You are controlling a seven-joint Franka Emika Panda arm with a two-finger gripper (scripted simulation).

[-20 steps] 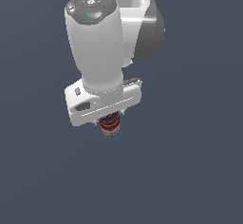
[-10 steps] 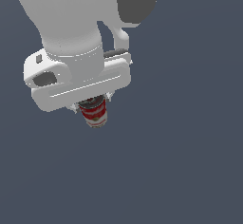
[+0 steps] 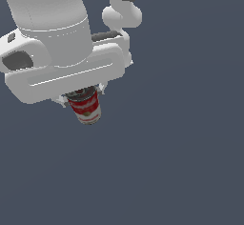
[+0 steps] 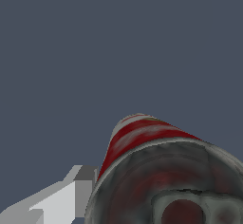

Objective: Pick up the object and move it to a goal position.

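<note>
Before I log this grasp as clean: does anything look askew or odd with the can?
Slightly. The tin can hangs tilted under the claw, its lower end leaning toward the exterior view's right. One finger lies against its side in the wrist view. No dents or spills show.

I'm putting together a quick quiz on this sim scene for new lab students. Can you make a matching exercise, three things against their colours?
Things:
1. tin can's label
2. end effector housing
3. tin can's top

Colours:
A. white
B. dark metallic grey
C. red and white

Pairs: 1-C, 2-A, 3-B
</note>
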